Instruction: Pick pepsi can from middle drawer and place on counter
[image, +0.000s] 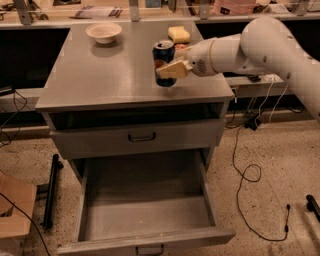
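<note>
The blue pepsi can (163, 52) with its silver top stands upright over the right half of the grey counter (110, 75), at or just above its surface. My gripper (169, 70) reaches in from the right and is shut on the can's lower half, a cream finger (174, 69) across its front. The white arm (260, 42) stretches off to the right. The middle drawer (145, 210) is pulled wide open below and holds nothing. The drawer above it (140, 137) with a dark handle is closed.
A white bowl (103, 32) sits at the counter's back left and a yellow sponge (179, 34) at the back right. A red-orange can is mostly hidden behind my gripper. Cables (250, 170) lie on the floor at right. A cardboard box (15, 210) and a black bar (51, 190) are at left.
</note>
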